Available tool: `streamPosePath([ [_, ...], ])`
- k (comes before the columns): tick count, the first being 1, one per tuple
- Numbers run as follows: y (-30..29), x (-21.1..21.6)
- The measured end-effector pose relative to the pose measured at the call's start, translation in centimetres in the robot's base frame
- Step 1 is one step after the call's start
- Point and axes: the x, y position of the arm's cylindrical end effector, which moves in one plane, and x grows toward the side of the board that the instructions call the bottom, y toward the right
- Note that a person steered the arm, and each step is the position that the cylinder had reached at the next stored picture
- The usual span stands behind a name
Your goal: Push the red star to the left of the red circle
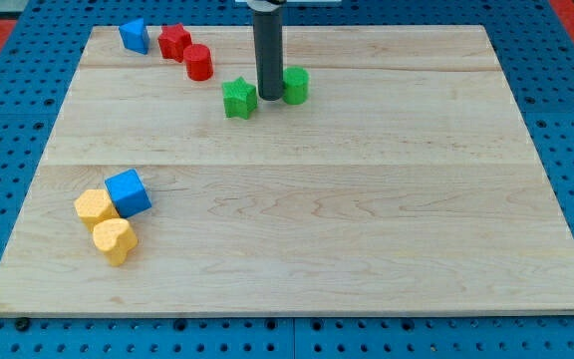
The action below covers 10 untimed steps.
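Note:
The red star (174, 42) lies near the board's top left, touching the red circle (198, 62), which sits just to its lower right. My tip (268, 96) rests on the board well to the right of both red blocks. It stands between the green star (238, 98) on its left and the green circle (295, 85) on its right, close to both.
A blue block (134, 35) lies left of the red star at the top left. At the lower left, a blue cube (128, 192), a yellow block (94, 206) and a yellow heart (115, 239) cluster together. The wooden board (367, 219) sits on a blue pegboard.

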Motion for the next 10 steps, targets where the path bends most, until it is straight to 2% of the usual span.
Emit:
streamPosePath([
  [2,-2.2,-12.8],
  [3,-3.5,-13.9],
  [7,-14.3,-13.9],
  [9,-14.0,-11.0],
  [10,-13.9,-11.0],
])
